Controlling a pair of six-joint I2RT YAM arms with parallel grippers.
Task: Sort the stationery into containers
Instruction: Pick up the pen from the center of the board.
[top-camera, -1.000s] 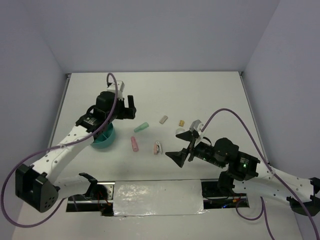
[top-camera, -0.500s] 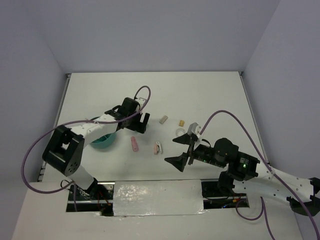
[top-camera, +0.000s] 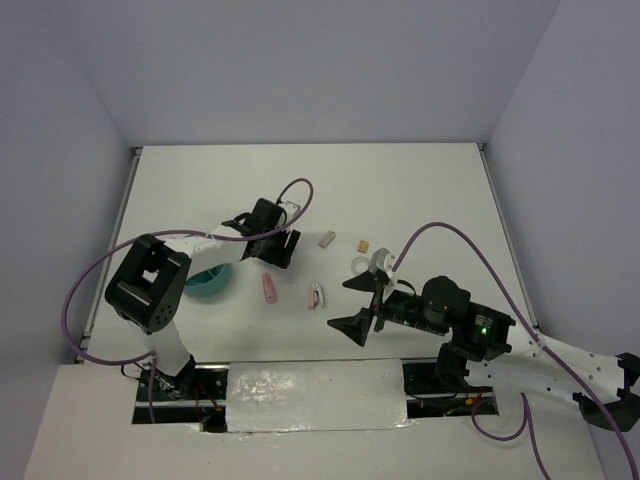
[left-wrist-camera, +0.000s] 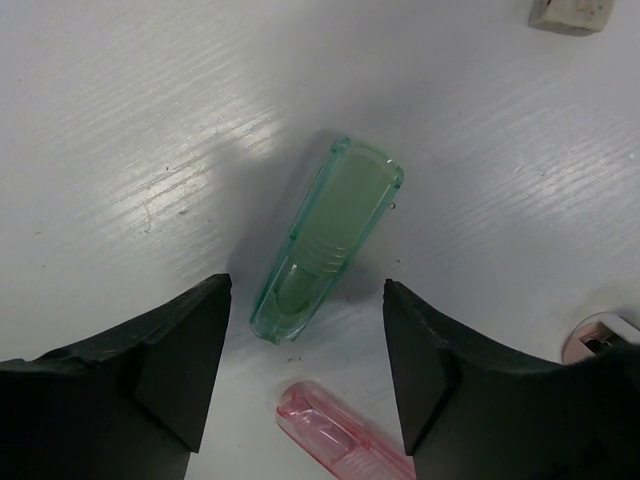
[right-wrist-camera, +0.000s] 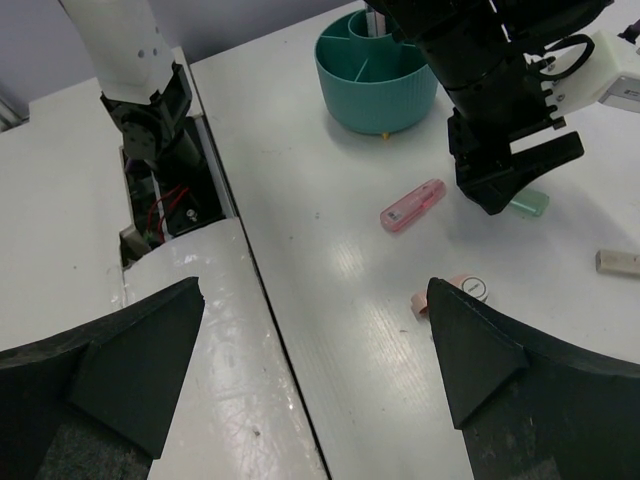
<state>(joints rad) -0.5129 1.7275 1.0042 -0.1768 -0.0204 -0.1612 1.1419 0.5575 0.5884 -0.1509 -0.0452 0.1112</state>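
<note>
My left gripper (left-wrist-camera: 307, 290) is low over the table and open, one jaw on each side of the mint-green tube (left-wrist-camera: 325, 240), with a gap on both sides. A pink stick (left-wrist-camera: 340, 440) lies just below the tube. The round teal organizer (top-camera: 208, 283) stands to the left of that gripper (top-camera: 275, 250). My right gripper (top-camera: 355, 305) hangs open and empty above the table near the pink-white clip (top-camera: 314, 296). The right wrist view shows the organizer (right-wrist-camera: 375, 75), pink stick (right-wrist-camera: 412, 206) and clip (right-wrist-camera: 455, 292).
A grey block (top-camera: 326, 239), a tan nub (top-camera: 364, 245) and a clear tape ring (top-camera: 360, 265) lie right of the left gripper. The table's near edge, with the arm bases and wiring (right-wrist-camera: 160, 215), lies on the near side of the right gripper.
My left arm swung from above the organizer to the right and down over the mint-green tube, and its jaws have narrowed a little. The right gripper drifted slightly left.
</note>
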